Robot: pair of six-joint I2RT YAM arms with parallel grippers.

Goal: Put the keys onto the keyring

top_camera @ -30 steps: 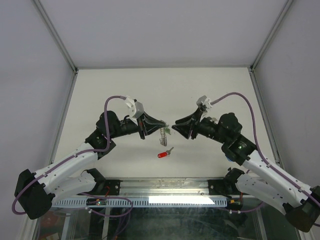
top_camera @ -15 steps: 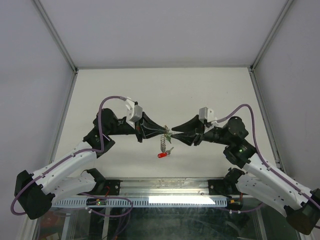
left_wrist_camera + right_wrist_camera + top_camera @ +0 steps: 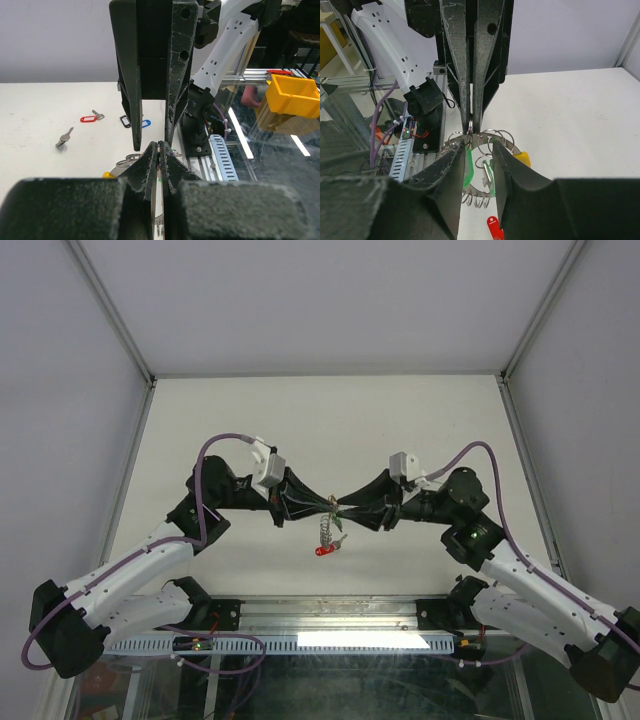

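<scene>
Top external view: the left pincer [image 3: 329, 502] and the right pincer [image 3: 346, 508] are meeting tip to tip at frame centre. The silvery-grey coiled wire keyring [image 3: 326, 529] is dangling just below them. A small silver key with a red plastic tag [image 3: 327, 549] is lying on the white table [image 3: 400, 420] beneath.

Left wrist view: the left pincer is clenching tight on a thin sliver of wire at lower centre, and the right pincer's jaws are hanging apart above it. A bare silver key [image 3: 64, 136] is waiting at the left.

Right wrist view: the right pincer is standing released, its fingers [image 3: 451, 165] flanking the small silver key with a green plastic tag [image 3: 468, 172] without gripping it. The keyring's loops are sitting just behind, at centre.

My read is that threading is under way and it is the green key's turn. The next move is calling for the right jaws to pinch that key and feed it along the wire without twisting the ring free.
</scene>
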